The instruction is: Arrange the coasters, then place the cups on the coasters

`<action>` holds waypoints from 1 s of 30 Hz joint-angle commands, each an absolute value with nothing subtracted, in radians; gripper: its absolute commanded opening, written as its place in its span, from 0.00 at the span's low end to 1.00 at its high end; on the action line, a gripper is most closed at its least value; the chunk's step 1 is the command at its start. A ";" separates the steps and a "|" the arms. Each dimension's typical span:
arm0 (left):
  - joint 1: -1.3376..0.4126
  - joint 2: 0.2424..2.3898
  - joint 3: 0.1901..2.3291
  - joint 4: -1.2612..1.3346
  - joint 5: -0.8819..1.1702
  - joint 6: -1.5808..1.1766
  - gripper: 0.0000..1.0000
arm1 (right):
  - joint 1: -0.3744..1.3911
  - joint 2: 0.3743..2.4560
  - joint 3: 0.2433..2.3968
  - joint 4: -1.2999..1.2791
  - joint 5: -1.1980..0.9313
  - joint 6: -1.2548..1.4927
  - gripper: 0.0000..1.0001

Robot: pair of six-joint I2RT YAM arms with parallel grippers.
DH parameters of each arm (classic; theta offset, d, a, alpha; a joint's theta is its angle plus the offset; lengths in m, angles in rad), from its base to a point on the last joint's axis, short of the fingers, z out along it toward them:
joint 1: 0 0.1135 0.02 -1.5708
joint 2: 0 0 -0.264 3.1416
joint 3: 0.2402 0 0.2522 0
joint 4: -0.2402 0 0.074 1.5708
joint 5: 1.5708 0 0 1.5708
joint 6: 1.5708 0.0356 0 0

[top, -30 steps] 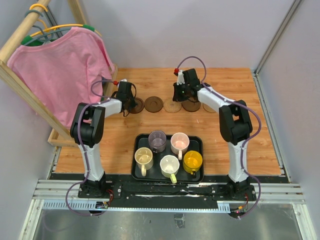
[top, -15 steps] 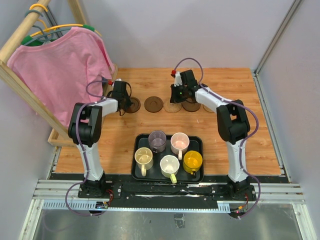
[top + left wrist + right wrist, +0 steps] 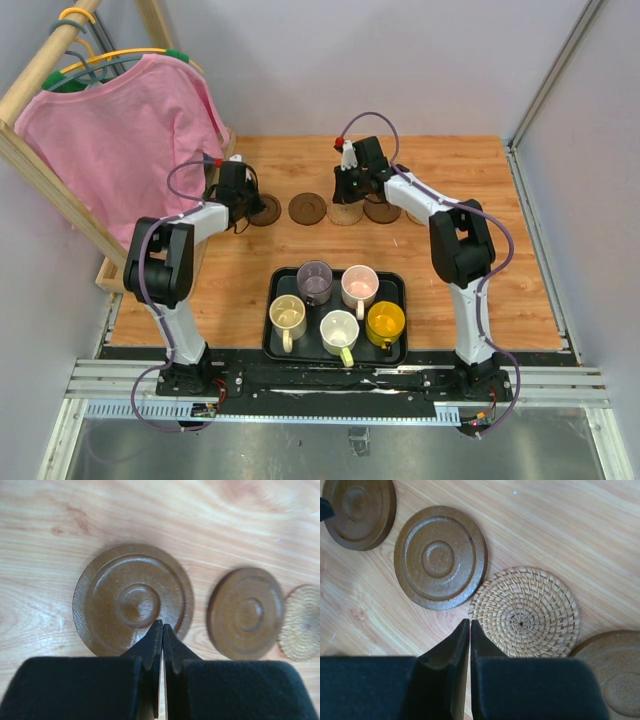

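Coasters lie in a row across the far table: a dark brown coaster (image 3: 266,210) (image 3: 132,600), a second dark one (image 3: 308,209) (image 3: 440,557), a tan woven one (image 3: 345,213) (image 3: 525,612) and a third dark one (image 3: 382,211) (image 3: 610,672). My left gripper (image 3: 242,198) (image 3: 161,625) is shut and empty, its tips over the leftmost coaster's near edge. My right gripper (image 3: 346,188) (image 3: 470,622) is shut and empty, beside the woven coaster's left edge. The cups stand on a black tray (image 3: 400,281): cream (image 3: 288,315), purple-grey (image 3: 315,280), pinkish (image 3: 359,287), white with a green handle (image 3: 339,330), yellow (image 3: 385,322).
A wooden rack (image 3: 60,190) with a pink shirt (image 3: 125,140) leans along the table's left side, close to my left arm. Grey walls close in the back and right. Bare wood lies between the coaster row and the tray.
The left gripper has risen slightly, and the leftmost coaster has shifted slightly left. The right gripper has moved slightly left, by the woven coaster.
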State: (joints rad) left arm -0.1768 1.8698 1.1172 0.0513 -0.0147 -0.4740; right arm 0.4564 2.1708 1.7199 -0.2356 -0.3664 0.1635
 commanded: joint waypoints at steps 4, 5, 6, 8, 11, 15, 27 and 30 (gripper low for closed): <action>-0.172 1.699 1.049 0.134 0.049 -0.472 0.04 | 0.504 2.205 1.798 -0.269 -0.361 0.156 0.05; -0.172 1.683 1.029 0.144 0.057 -0.481 0.04 | 0.507 2.208 1.803 -0.270 -0.356 0.157 0.05; -0.172 1.669 1.005 0.153 0.064 -0.490 0.04 | 0.509 2.215 1.809 -0.272 -0.351 0.161 0.05; -0.171 1.642 0.956 0.168 0.075 -0.504 0.04 | 0.511 2.226 1.828 -0.280 -0.349 0.167 0.05; -0.173 1.596 0.882 0.182 0.065 -0.510 0.04 | 0.515 2.250 1.863 -0.300 -0.350 0.171 0.05; -0.173 1.529 0.810 0.183 0.043 -0.506 0.04 | 0.527 2.269 1.877 -0.306 -0.350 0.171 0.05; -0.173 1.354 0.653 0.227 -0.016 -0.568 0.05 | 0.547 2.348 1.946 -0.318 -0.362 0.183 0.06; -0.173 1.340 0.632 0.231 -0.026 -0.573 0.05 | 0.556 2.373 1.974 -0.318 -0.375 0.185 0.06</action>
State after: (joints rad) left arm -0.1768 1.3682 0.6624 0.1913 0.0044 -0.5518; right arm 0.5148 2.3348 1.9167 -0.3000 -0.3592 0.1761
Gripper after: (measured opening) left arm 0.045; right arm 0.056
